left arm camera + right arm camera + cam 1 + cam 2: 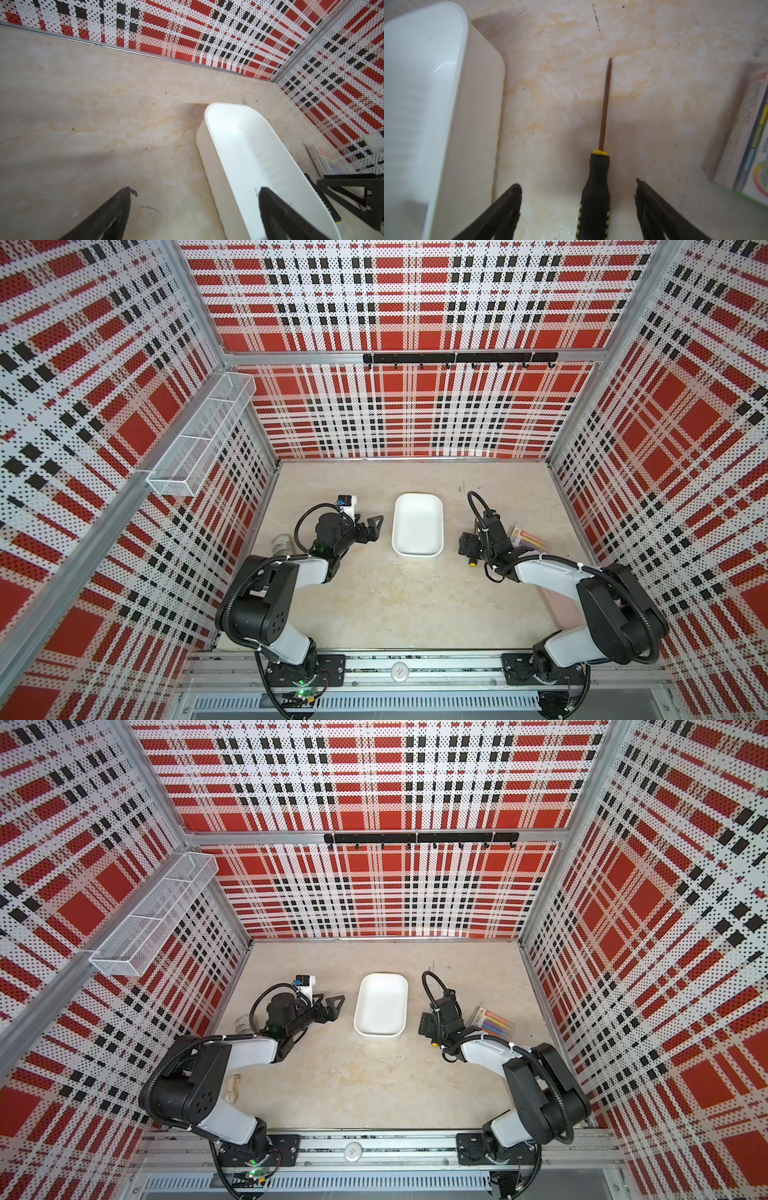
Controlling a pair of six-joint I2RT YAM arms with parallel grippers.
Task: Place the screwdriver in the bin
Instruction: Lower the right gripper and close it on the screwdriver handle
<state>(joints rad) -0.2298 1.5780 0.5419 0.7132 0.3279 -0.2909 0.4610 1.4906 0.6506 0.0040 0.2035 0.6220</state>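
The beige marbled tabletop (415,605) carries a white plastic rectangular bin (417,531) near its middle. Just left of the bin hangs the left gripper (196,190), jaws spread wide. On the bin's other side the right gripper (577,185) sits low, jaws wide apart. They straddle the handle of the slim black-and-yellow screwdriver (597,176) without touching it. It lies flat on the table just beside the bin.

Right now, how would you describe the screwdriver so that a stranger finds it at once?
Find the white bin on the table. Right of it, before the crayon pack, the screwdriver lies flat under the right claw. Only it has a thin shaft and black-and-yellow handle.
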